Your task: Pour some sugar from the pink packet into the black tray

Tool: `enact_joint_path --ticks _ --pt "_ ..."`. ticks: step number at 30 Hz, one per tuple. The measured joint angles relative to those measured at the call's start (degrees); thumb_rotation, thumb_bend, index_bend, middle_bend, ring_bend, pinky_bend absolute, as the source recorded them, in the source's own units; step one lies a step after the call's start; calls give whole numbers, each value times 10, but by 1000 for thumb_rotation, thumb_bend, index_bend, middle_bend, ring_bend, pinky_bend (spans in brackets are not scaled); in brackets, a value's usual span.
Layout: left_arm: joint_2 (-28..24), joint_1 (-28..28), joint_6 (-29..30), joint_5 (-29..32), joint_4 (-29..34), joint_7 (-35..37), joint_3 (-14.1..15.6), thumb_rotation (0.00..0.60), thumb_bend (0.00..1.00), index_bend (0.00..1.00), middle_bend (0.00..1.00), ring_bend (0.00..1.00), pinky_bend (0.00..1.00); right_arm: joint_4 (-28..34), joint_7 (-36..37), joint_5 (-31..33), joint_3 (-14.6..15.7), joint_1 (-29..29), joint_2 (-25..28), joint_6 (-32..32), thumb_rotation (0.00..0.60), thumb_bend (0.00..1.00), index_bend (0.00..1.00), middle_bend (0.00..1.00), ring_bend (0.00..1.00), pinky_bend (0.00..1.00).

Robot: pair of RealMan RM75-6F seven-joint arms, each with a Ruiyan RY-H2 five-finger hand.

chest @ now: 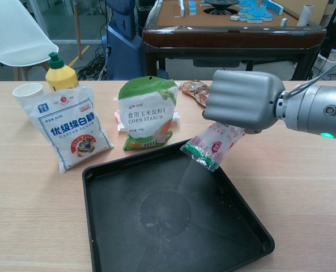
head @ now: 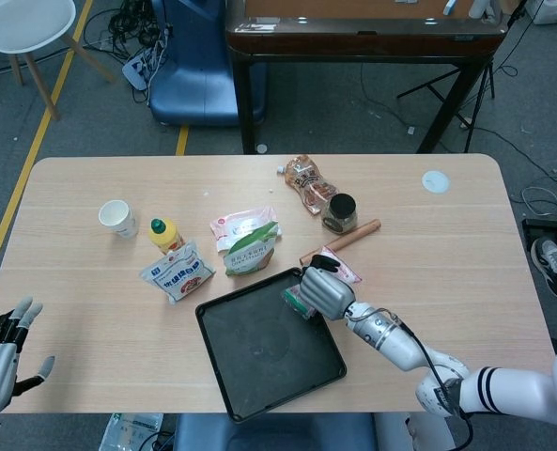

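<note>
My right hand (head: 324, 291) (chest: 241, 101) grips the pink packet (chest: 213, 143) (head: 342, 271) over the far right edge of the black tray (head: 269, 343) (chest: 173, 215). The packet is tilted with its green-banded end (chest: 200, 154) pointing down toward the tray. Nothing seems to fall from that end onto the tray floor in the chest view. My left hand (head: 1, 352) hangs off the near left corner of the table, fingers apart, holding nothing.
Behind the tray stand a corn starch pouch (chest: 147, 112), a castor sugar bag (chest: 71, 127), a yellow bottle (chest: 60, 73) and a paper cup (chest: 28, 92). A rolling pin (head: 344, 241), dark jar (head: 340, 212) and snack packet (head: 308, 181) lie beyond my right hand.
</note>
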State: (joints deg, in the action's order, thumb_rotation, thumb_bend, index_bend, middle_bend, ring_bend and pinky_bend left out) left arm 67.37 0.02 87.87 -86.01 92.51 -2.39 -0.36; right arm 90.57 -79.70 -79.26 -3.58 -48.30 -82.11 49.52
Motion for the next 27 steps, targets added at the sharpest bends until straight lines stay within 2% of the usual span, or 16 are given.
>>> enact_joint_path --ticks 7,15,21,27 --pt "0 1 2 0 0 0 0 600 279 109 60 83 61 -12 -44 9 11 -6 -22 13 600 466 735 685 694 671" --pt "-1 3 3 0 1 -1 0 600 279 109 59 83 61 -19 -39 16 22 -7 -28 19 600 466 736 686 696 671" --pt "-1 3 3 0 3 -3 0 600 279 109 60 83 61 -28 6 15 30 2 -31 28 600 466 735 686 698 671" --pt "-2 2 1 0 6 -8 0 600 279 109 60 82 61 -46 92 3 34 20 -32 51 600 466 735 686 700 671"
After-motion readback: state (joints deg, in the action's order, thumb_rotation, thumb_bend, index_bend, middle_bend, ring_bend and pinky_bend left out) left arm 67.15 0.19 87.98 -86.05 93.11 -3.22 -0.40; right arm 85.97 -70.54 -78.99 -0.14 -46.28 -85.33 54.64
